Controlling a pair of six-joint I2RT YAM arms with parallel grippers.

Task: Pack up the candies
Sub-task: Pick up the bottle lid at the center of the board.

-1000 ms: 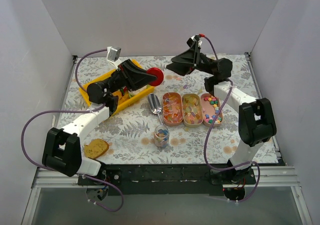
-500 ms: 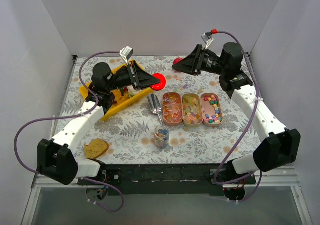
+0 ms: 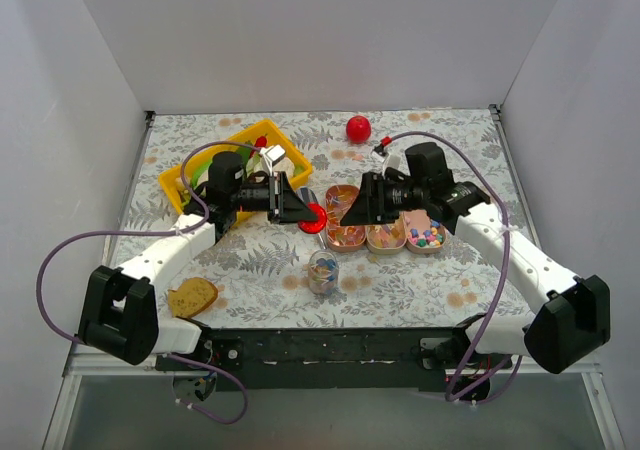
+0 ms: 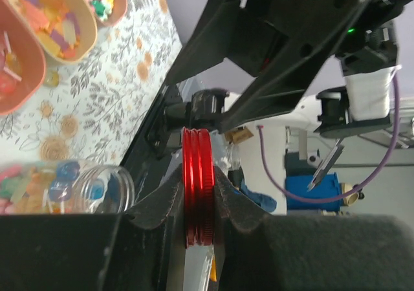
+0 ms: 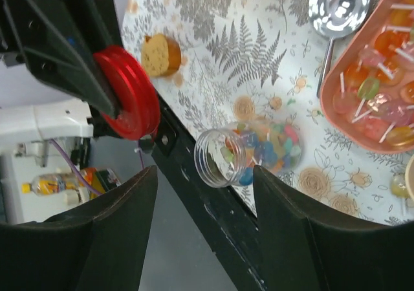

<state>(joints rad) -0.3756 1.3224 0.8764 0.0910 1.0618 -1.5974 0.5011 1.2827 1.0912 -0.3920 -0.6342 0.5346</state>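
Left gripper (image 3: 308, 215) swung red lid (image 4: 199, 194) centreward; right wrist reveals the uncapped jar (image 5: 249, 154).

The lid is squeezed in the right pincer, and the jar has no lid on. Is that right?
No. The left pincer squeezes the lid, as the left wrist view shows. The right pincer is open and holds nothing. The jar indeed has no lid on.
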